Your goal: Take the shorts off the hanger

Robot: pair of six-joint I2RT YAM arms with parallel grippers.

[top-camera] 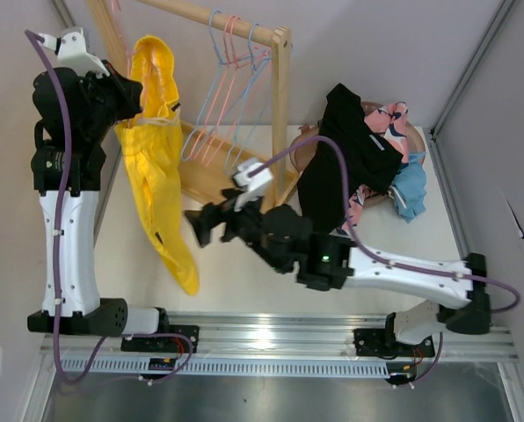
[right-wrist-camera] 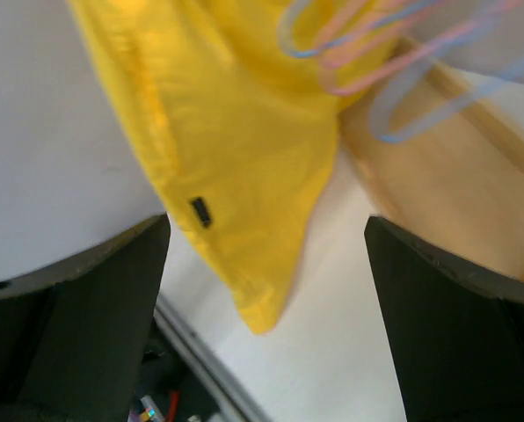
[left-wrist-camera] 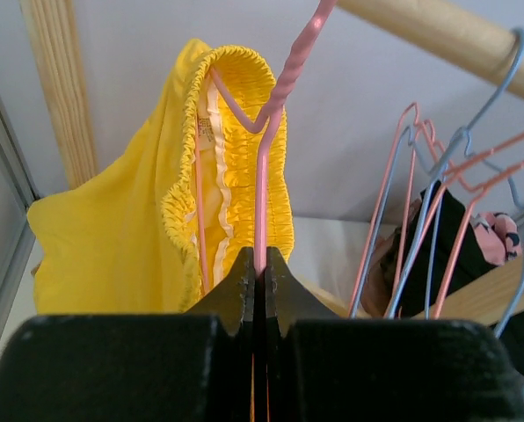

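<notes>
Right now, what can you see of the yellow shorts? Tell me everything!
The yellow shorts are soft cloth with a gathered elastic waistband and a small dark tag near one hem. They hang from a pink wire hanger threaded through the waist, legs drooping down. The left gripper is shut on the hanger, not the cloth. The open right gripper sits near the lower leg without holding it.

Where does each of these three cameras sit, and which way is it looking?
Top external: above and behind the arms, looking down on the table; both arms show, left pincer at the yellow shorts, right pincer beside them.
Left wrist: on the left arm, looking along its shut fingers that clamp the pink hanger.
Right wrist: on the right arm, looking between its open fingers at the shorts' lower leg.
All three share the shorts.
</notes>
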